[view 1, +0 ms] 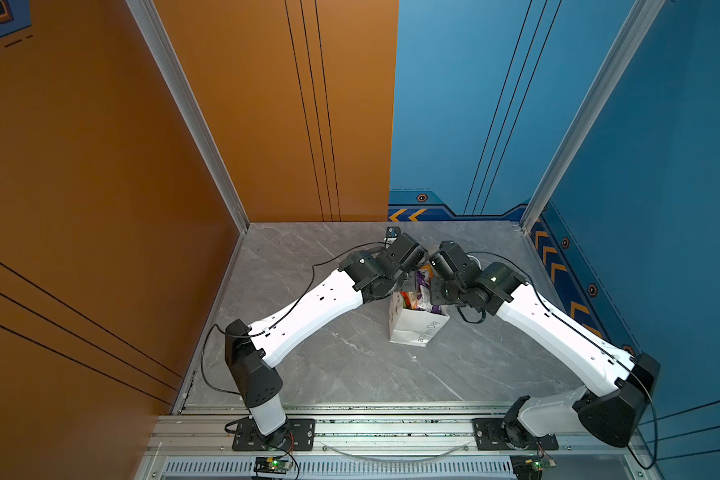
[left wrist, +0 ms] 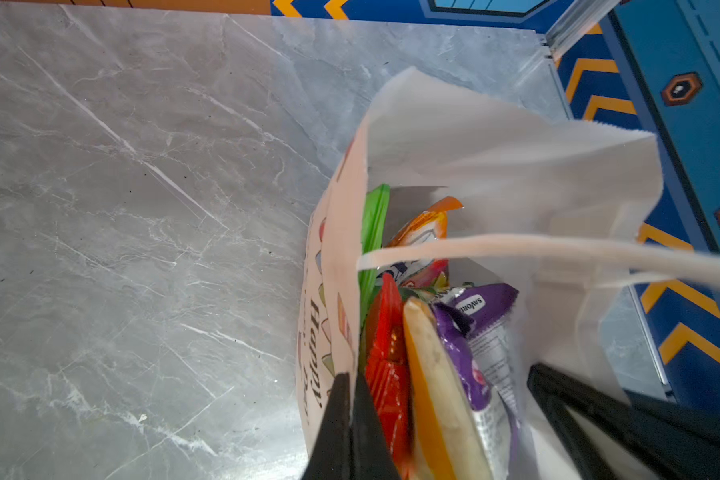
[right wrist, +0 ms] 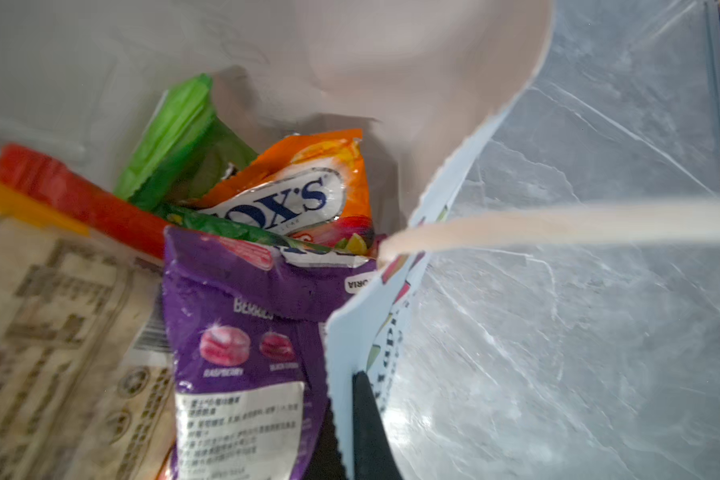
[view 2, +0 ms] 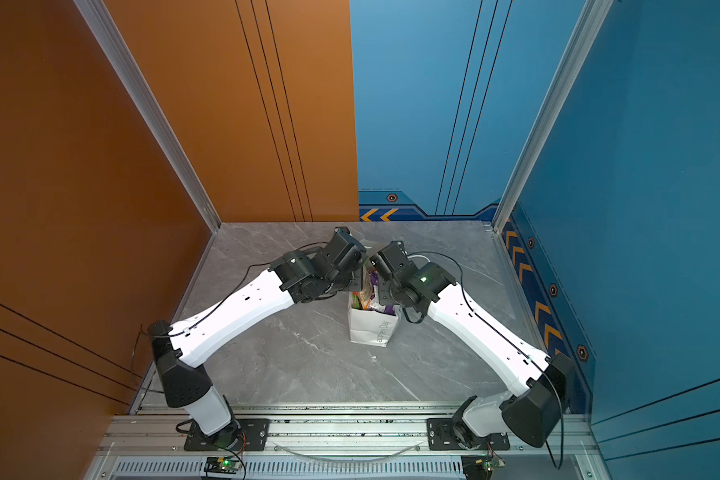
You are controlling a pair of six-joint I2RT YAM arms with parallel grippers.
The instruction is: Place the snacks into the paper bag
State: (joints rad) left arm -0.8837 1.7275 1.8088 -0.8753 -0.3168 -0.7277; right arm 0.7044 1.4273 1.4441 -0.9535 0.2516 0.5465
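Tabletop [view 1: 350, 365]; paper bag [view 1: 414, 330] half beneath arms [view 1: 308, 311].

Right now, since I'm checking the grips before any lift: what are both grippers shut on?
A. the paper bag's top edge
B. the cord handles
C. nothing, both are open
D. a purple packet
A: in the wrist views the left gripper and the right gripper each have their fingers pinched over the top edge of the paper bag.
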